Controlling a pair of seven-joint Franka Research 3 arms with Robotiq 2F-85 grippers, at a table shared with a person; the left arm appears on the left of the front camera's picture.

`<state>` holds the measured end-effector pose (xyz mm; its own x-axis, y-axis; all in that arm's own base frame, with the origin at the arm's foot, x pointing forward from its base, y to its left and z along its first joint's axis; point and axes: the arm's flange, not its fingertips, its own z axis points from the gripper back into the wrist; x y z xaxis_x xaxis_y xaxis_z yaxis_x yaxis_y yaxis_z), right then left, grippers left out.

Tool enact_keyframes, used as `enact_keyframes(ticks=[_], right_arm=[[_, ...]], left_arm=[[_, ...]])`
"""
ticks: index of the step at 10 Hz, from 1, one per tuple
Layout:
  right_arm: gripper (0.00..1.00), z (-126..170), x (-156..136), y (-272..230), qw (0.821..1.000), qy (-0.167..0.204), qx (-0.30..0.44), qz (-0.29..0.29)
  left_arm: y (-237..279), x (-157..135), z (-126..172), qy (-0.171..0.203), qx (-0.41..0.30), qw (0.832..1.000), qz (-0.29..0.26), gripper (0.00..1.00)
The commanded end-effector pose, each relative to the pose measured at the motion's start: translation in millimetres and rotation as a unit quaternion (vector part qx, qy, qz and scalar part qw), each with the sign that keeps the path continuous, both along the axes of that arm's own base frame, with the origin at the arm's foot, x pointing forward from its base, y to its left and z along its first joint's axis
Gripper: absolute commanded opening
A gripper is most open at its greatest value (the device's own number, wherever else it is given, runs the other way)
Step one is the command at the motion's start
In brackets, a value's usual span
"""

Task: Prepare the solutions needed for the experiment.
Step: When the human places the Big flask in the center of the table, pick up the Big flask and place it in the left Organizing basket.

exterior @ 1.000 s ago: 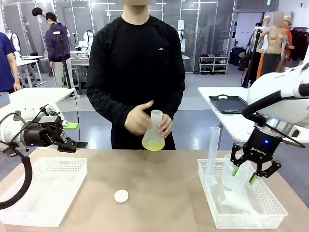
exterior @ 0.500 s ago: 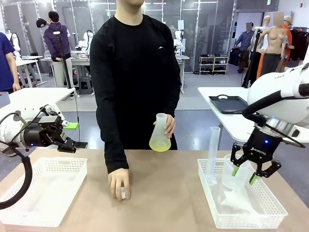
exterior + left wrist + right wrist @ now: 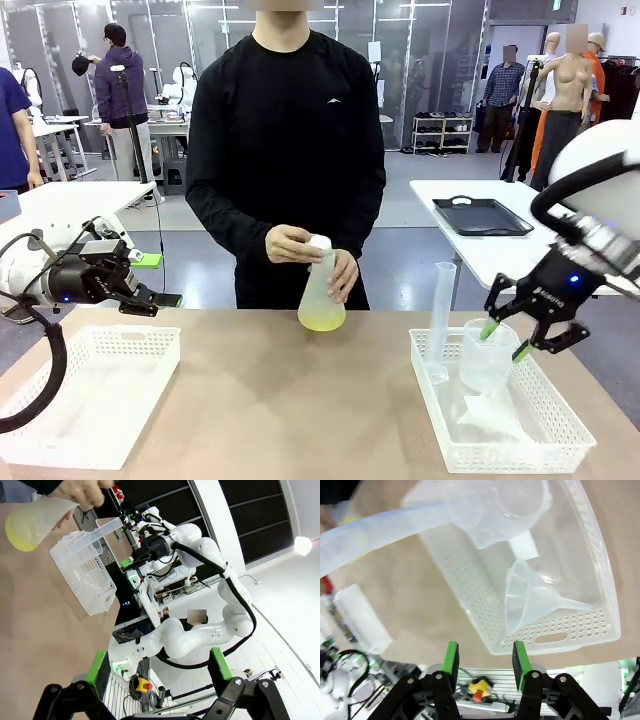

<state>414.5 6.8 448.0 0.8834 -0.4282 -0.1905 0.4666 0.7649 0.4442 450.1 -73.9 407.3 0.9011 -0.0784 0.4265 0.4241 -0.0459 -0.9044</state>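
Solution (image 3: 321, 318) in the person's flask (image 3: 320, 280), cap going on — my left pincer (image 3: 160, 280) and right pincer (image 3: 503, 340) stand apart, empty; tray (image 3: 520, 460) glassware (image 3: 441, 300) untouched.

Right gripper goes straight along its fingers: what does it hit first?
The right gripper would probably meet the clear funnel lying in the white basket, maybe the basket's wall first; depth unclear.

R hand (image 3: 485, 651) empty, funnel (image 3: 526, 596) + beaker (image 3: 516, 505) in basket (image 3: 470, 594)
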Motion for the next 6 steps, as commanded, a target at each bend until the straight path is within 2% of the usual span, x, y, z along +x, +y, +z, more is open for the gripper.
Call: enact_keyframes(ticks=[1,2,4,5,6], right_arm=[[0.56,14,-22,-15,0.991,-0.004,0.112,0.072],[0.56,21,-26,-17,0.980,-0.029,0.164,0.106],[0.56,21,-20,-8,0.944,-0.041,0.267,0.192],[0.56,17,-15,-1,0.936,-0.087,0.268,0.211],[0.56,11,-8,3,0.930,-0.126,0.281,0.204]], left_arm=[[-1,-3,1,-0.002,0.002,1.000,0.002,1.00],[-1,-3,1,-0.002,0.002,1.000,0.002,1.00],[-1,-3,1,-0.002,0.002,1.000,0.002,1.00],[-1,-3,1,-0.002,0.002,1.000,0.002,1.00],[-1,-3,1,-0.002,0.002,1.000,0.002,1.00]])
